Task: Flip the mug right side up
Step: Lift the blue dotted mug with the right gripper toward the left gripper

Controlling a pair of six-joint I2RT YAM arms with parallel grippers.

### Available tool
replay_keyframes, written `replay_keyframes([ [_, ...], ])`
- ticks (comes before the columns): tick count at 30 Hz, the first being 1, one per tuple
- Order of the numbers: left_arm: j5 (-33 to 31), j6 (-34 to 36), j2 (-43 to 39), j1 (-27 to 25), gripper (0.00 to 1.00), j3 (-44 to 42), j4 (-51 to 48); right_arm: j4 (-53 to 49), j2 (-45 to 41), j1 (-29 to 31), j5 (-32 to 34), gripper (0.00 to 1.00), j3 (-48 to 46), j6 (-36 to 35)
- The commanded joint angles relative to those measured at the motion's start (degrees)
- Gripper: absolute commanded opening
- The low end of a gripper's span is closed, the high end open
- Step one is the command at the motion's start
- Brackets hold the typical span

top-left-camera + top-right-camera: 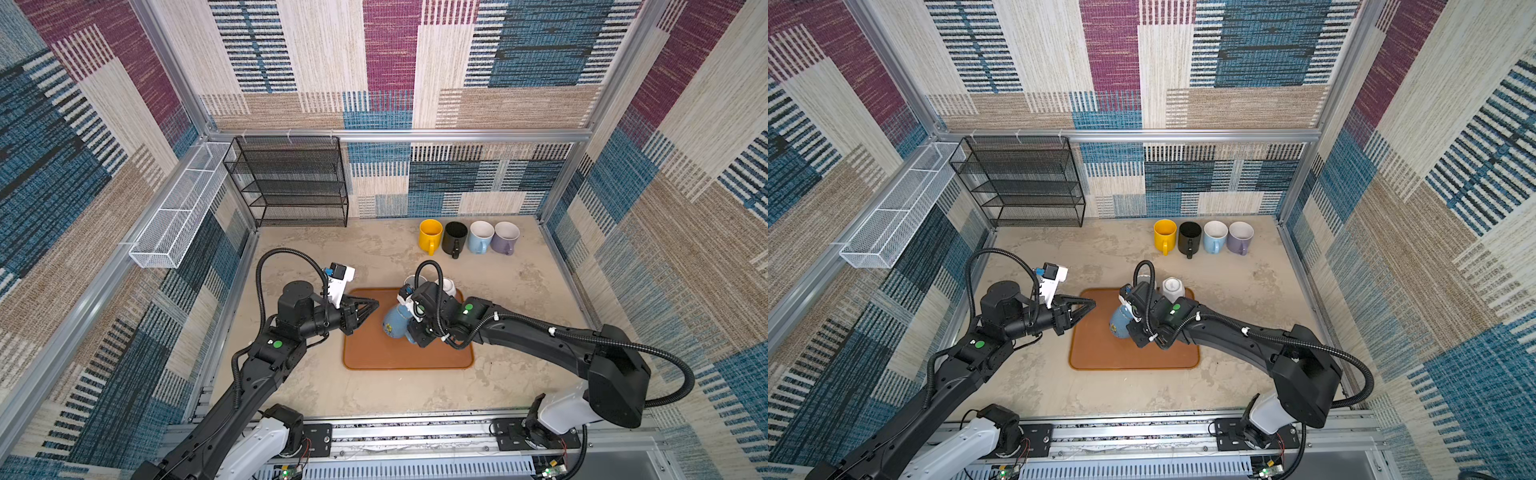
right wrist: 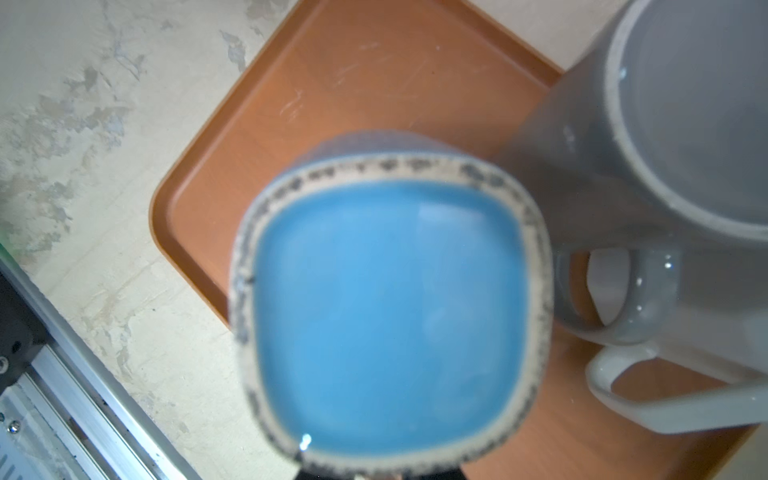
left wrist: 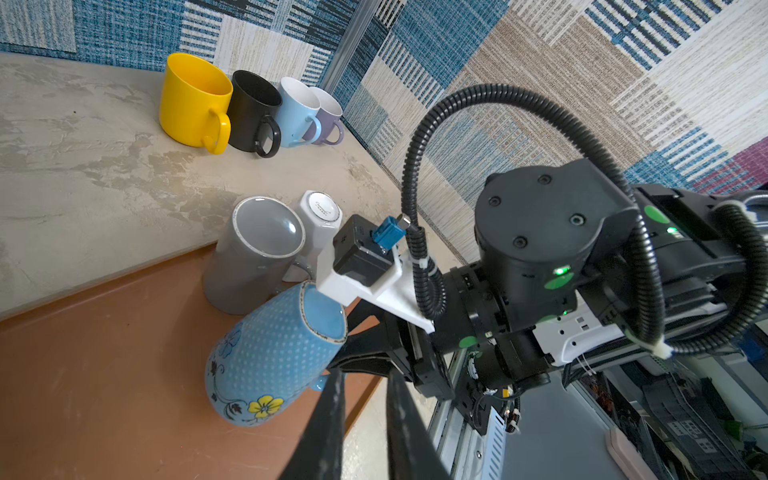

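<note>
In both top views the blue mug (image 1: 395,325) (image 1: 1119,325) leans tilted over the orange tray (image 1: 374,355) (image 1: 1100,353), base uppermost under the right wrist. The left fingers (image 1: 362,309) (image 1: 1079,308) point at it from near, almost closed and empty

In the left wrist view the right fingers (image 3: 361,353) are clamped at the mug's handle side. Its mouth is low by the tray; whether they touch is unclear. A grey mug (image 3: 249,266) stands upside down just behind

The right wrist view shows the mug's base, close and blurred
</note>
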Motion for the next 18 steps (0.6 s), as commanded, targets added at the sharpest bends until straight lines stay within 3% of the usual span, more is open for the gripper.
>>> replay_keyframes([
  [1, -0.97, -1.29, -0.12, -0.04, 0.21, -0.08, 1.39, 11.18, -1.49, -1.59, -3.34, 0.0, -0.48, -0.02],
  [18, -0.95, -2.55, -0.38, -0.02, 0.21, -1.04, 3.59, 25.62, -4.96, -8.79, -12.44, 0.0, 1.35, -0.14],
])
